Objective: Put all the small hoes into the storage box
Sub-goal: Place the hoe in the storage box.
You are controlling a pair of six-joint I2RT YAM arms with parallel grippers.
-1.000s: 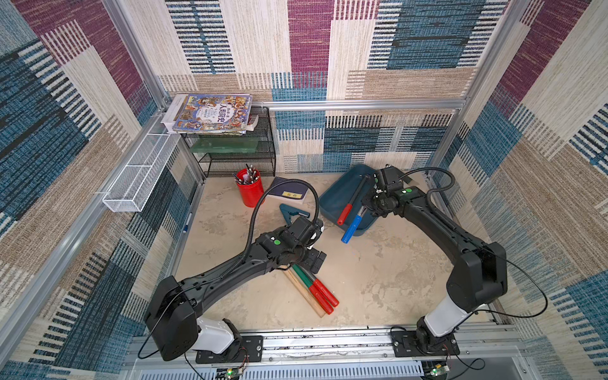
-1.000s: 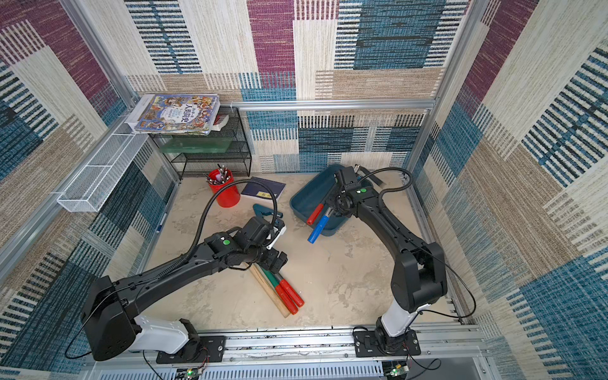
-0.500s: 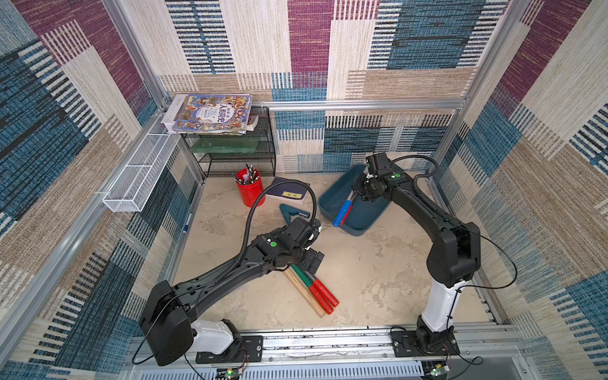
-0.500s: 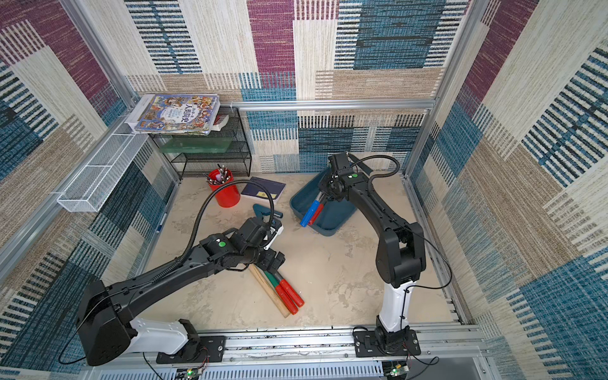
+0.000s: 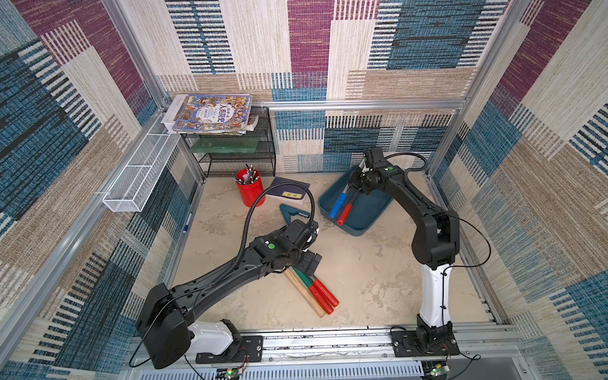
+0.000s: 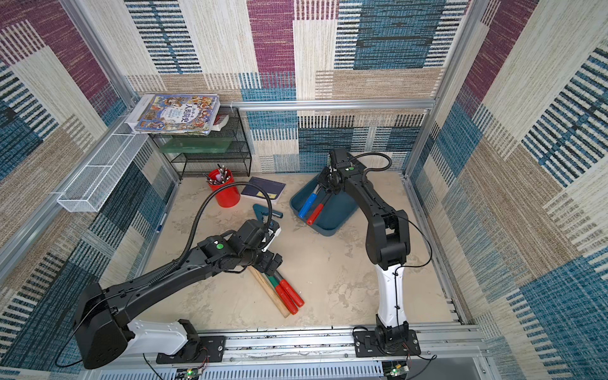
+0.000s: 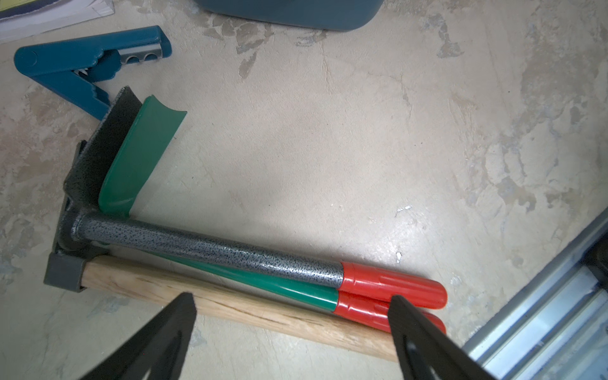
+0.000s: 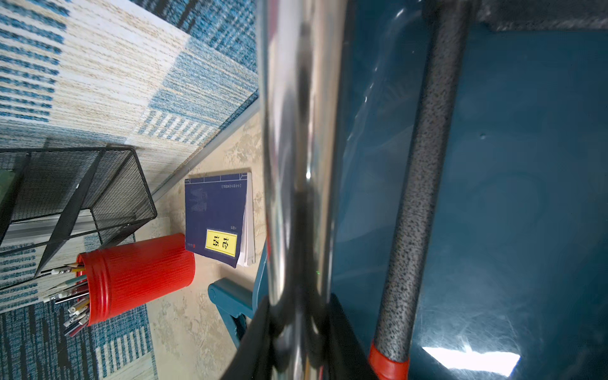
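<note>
Right claw (image 8: 297, 316) is clamped tight on a chrome shaft. I take that blue-gripped tool for the hoe (image 5: 338, 204), though its head is hidden behind the wrist. It's over the box (image 5: 370, 210), toward the table's (image 5: 362, 279) far right corner. Here's the line that matters: the shaft runs from the claw at the box's far corner down to the blue grip at its near-left wall, side by side with a red-gripped tool (image 5: 344, 214) lying inside. So the hoe lies across the claw, long axis along the box, blue end right at the rim. Whether it rests on the wall or hangs clear, I can't tell. Right arm owns this one. Left claw (image 7: 291, 297) is well away, jaws wide apart above a hammer (image 7: 230, 306), trowel (image 7: 144, 154) and speckled tool (image 7: 210, 246) mid-table. Next, I'd say, a small lowering and a release.
</note>
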